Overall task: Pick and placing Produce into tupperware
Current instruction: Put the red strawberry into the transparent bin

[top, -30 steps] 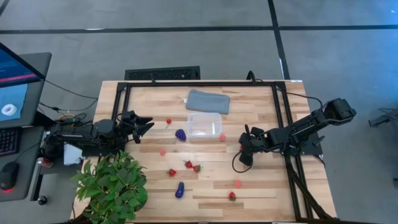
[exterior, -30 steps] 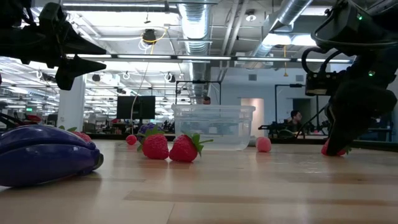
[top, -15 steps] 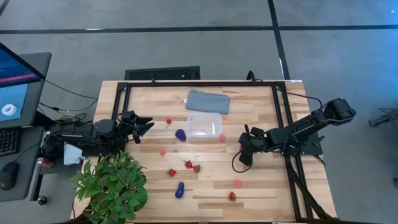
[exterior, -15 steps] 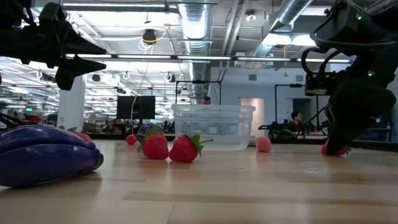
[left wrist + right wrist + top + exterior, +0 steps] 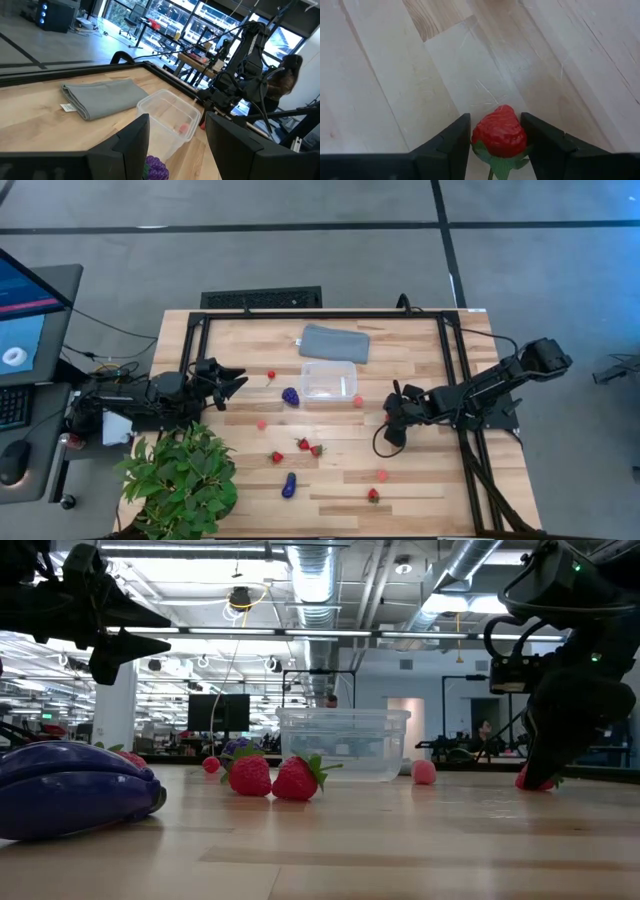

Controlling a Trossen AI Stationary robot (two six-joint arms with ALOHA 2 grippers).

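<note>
The clear tupperware (image 5: pixel 329 381) stands on its base at the table's middle, toward the far side; it also shows in the low view (image 5: pixel 343 743). Toy strawberries (image 5: pixel 303 444), pinkish bits (image 5: pixel 261 423) and two purple pieces (image 5: pixel 290 395) (image 5: pixel 289 485) lie scattered on the wood. My right gripper (image 5: pixel 392 418) is down at the table right of the box, shut on one strawberry (image 5: pixel 499 132). My left gripper (image 5: pixel 232 383) hovers open above the table's left side, pointing toward the box (image 5: pixel 167 117). My right gripper pinches a red strawberry by the two sides of its body (image 5: pixel 476 136), one finger on each side. The fingers come from above, slanting down. The strawberry sits on the table under the gripper (image 5: pixel 535 780), its green top toward the wrist.
A flat grey-blue pad (image 5: pixel 335 343) lies beyond the box near the far edge. A large leafy plant (image 5: pixel 185 480) stands at the near left corner. Black frame rails (image 5: pixel 450 370) run along the far and right sides. Bare wood lies between the scattered fruits.
</note>
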